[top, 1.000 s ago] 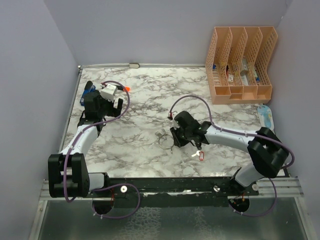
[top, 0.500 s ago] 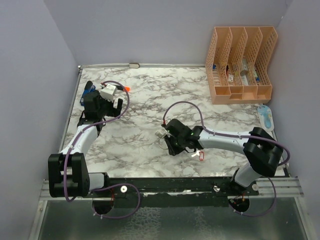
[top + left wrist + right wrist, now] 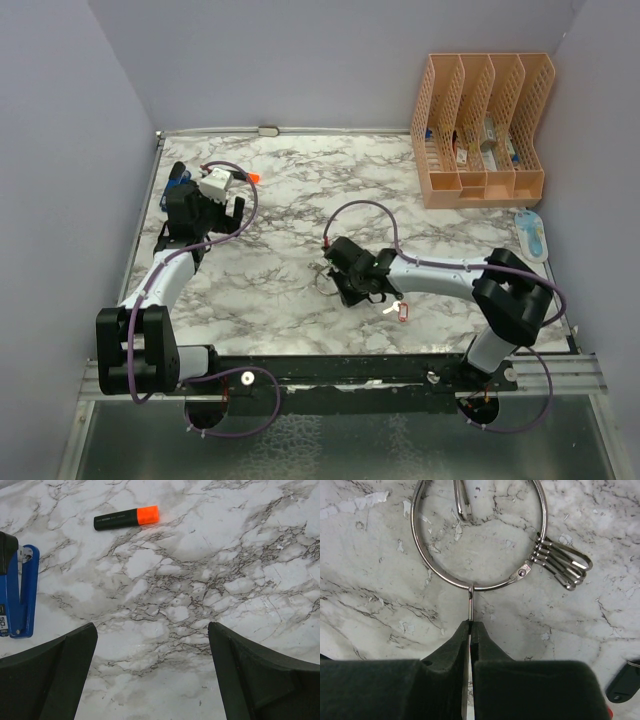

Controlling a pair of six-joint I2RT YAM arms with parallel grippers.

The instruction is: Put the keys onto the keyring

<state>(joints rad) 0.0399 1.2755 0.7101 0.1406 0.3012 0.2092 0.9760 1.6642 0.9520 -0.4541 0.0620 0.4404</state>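
The keyring (image 3: pixel 445 577) is a thin silver wire ring lying flat on the marble, with several small silver keys (image 3: pixel 562 567) bunched on its right side. Another key (image 3: pixel 461 500) hangs inside its top. My right gripper (image 3: pixel 470 624) is shut on a thin silver key (image 3: pixel 470 605) held edge-on, whose tip is hooked on the ring's near edge. In the top view the right gripper (image 3: pixel 341 283) covers most of the ring. The key with the red tag (image 3: pixel 400 311) lies just right of it. My left gripper (image 3: pixel 152 630) is open and empty at the far left (image 3: pixel 208 214).
A black marker with an orange cap (image 3: pixel 126 517) and a blue stapler (image 3: pixel 20 592) lie near the left gripper. An orange file organiser (image 3: pixel 480 130) stands at the back right. A blue-and-white packet (image 3: pixel 531 232) lies below it. A dark object (image 3: pixel 625 682) lies beside the right fingers.
My right gripper has moved left and slightly nearer, over the keyring, which now shows less in the top view. The left arm has not moved.
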